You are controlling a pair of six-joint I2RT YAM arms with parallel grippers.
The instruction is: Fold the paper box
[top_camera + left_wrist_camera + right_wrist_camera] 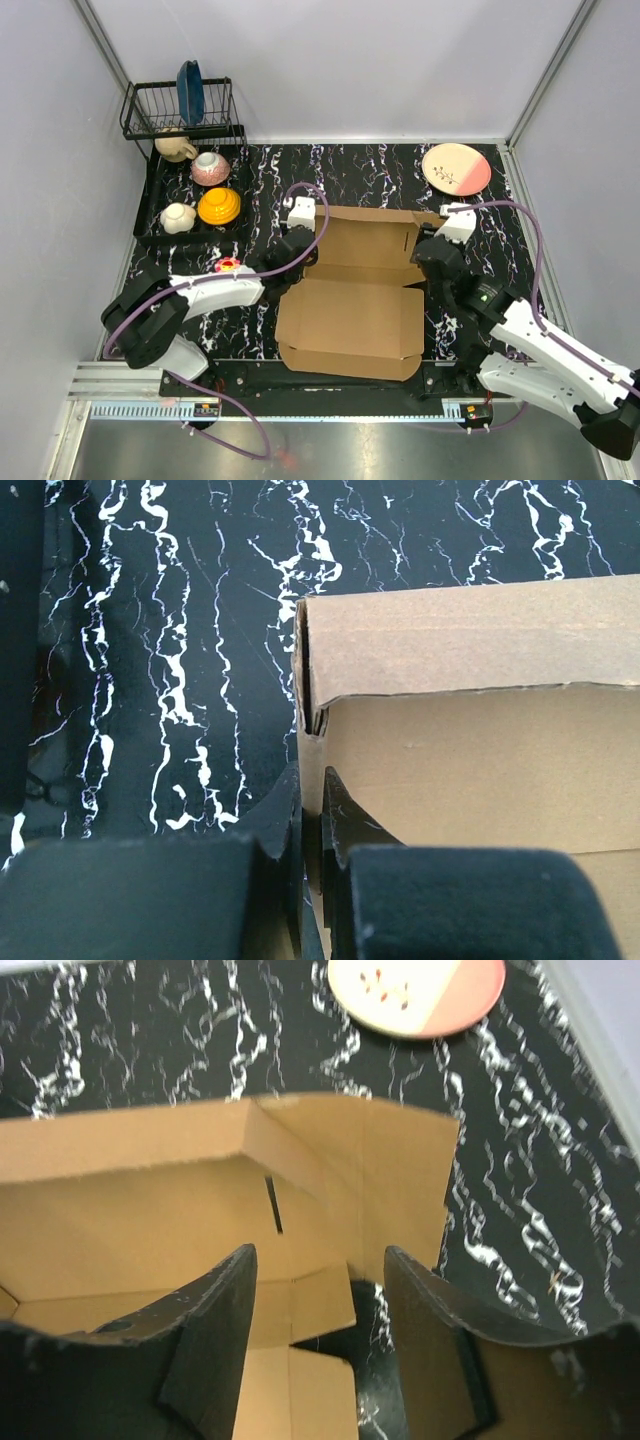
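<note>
The left gripper (pixel 312 805) pinches the box (pixel 350 310) wall, and the open right gripper (pixel 320 1285) has a flap (pixel 405 1175) just ahead.

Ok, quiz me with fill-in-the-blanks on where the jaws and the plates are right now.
1. On the left gripper, the jaws are ___ on the paper box.
2. On the right gripper, the jaws stand ___.
3. The pink plate lies toward the table's far ___ corner.
4. The plate standing in the rack is ___.
Missing words: shut; open; right; blue.
</note>
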